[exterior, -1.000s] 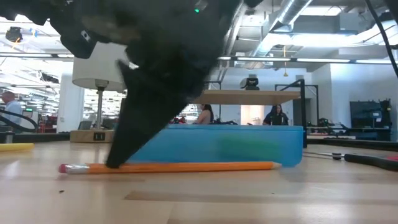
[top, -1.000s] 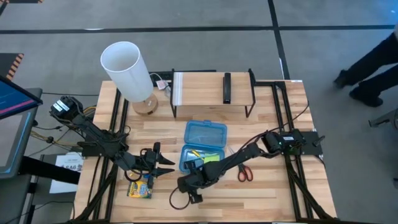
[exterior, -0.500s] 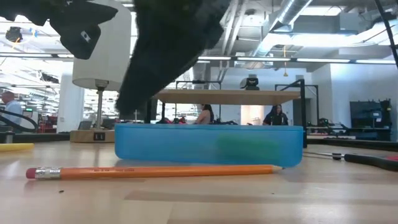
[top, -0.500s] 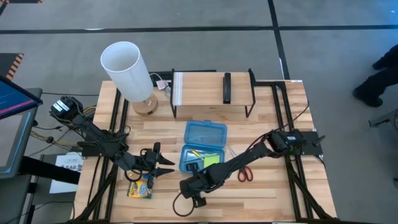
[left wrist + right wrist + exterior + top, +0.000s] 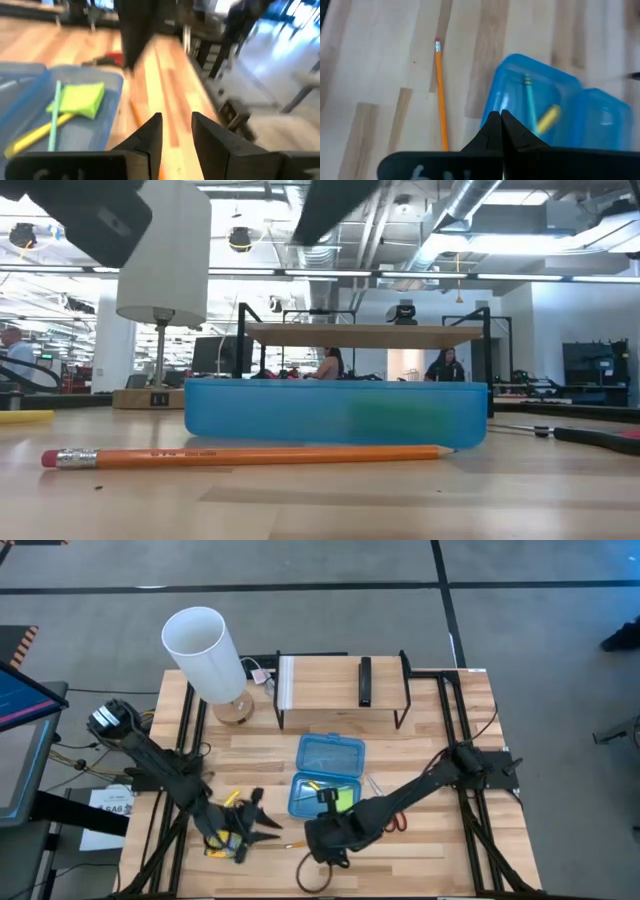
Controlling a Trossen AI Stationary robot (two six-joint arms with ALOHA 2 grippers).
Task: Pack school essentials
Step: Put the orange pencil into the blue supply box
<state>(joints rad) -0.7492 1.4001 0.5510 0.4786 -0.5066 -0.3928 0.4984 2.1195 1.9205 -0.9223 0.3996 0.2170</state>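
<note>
Right arm lifted clear; orange pencil left on the counter.

The right gripper, fingers together and empty, has risen off the pencil, which now lies loose below them, in front of the blue case. The left gripper, fingers slightly apart, has moved in toward it. Judged: pencil unpacked, pickup passing to the left arm.

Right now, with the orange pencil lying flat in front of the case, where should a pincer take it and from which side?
Probably mid-shaft, coming straight down from above. The orange pencil lies flat on the table, apart from the blue case, with bare wood along both sides, so fingers can straddle it across its length. The right pincer, shut, hangs above it; the left pincer is open nearby.
</note>
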